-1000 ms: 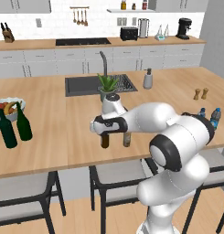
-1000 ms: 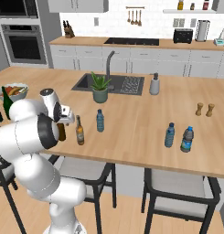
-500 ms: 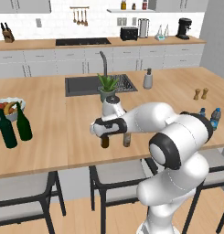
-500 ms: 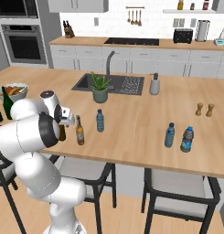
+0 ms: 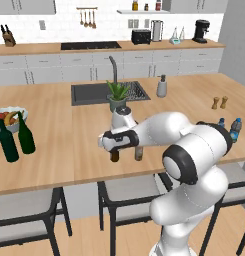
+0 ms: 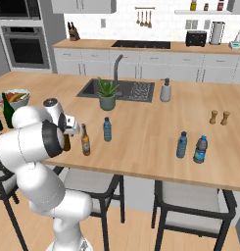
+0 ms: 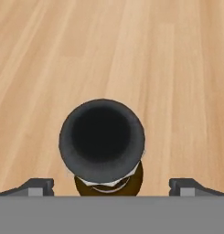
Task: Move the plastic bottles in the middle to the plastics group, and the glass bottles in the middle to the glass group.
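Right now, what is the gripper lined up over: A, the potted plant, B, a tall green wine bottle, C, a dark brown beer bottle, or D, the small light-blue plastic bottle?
C: the hand view looks straight down on a dark cap with the dark brown beer bottle below it, centred between the open gripper fingertips.

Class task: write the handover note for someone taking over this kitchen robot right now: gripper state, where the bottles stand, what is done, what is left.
Gripper: open, directly above the dark brown bottle, not gripping.
Amber bottle and light-blue middle bottle stand mid-counter.
Wine bottles stand at the left end by the fruit bowl; plastics group at the right.
Done: nothing sorted.
Left: both brown bottles to the wine bottles, the light-blue middle bottle to the plastics group.
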Robot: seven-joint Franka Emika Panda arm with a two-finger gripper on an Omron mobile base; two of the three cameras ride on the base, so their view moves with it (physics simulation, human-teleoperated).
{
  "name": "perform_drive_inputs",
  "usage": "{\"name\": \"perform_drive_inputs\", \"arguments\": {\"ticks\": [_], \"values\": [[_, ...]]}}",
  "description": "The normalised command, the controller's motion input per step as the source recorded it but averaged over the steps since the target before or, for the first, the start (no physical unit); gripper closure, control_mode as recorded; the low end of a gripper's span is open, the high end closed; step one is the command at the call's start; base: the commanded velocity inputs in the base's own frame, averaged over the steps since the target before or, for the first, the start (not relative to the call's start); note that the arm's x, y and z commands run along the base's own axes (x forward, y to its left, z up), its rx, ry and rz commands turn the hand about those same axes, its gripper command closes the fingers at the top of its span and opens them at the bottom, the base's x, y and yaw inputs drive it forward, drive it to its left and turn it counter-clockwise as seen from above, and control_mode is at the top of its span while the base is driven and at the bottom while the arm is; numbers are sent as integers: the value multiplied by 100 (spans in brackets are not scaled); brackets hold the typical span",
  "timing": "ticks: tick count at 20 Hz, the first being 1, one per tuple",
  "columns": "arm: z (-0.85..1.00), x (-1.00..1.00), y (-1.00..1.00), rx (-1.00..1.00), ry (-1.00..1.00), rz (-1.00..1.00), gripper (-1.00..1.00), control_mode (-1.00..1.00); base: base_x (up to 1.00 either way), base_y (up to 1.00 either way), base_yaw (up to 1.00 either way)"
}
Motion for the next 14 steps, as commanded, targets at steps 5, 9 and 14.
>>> {"name": "perform_drive_inputs", "arguments": {"ticks": [5, 9, 14], "values": [[-9, 3, 0, 4, -10, 0, -100, -100, 0, 0, 0], [-1, 0, 0, 3, -8, 0, -100, -100, 0, 0, 0], [0, 0, 0, 0, -2, 0, -100, -100, 0, 0, 0]]}}
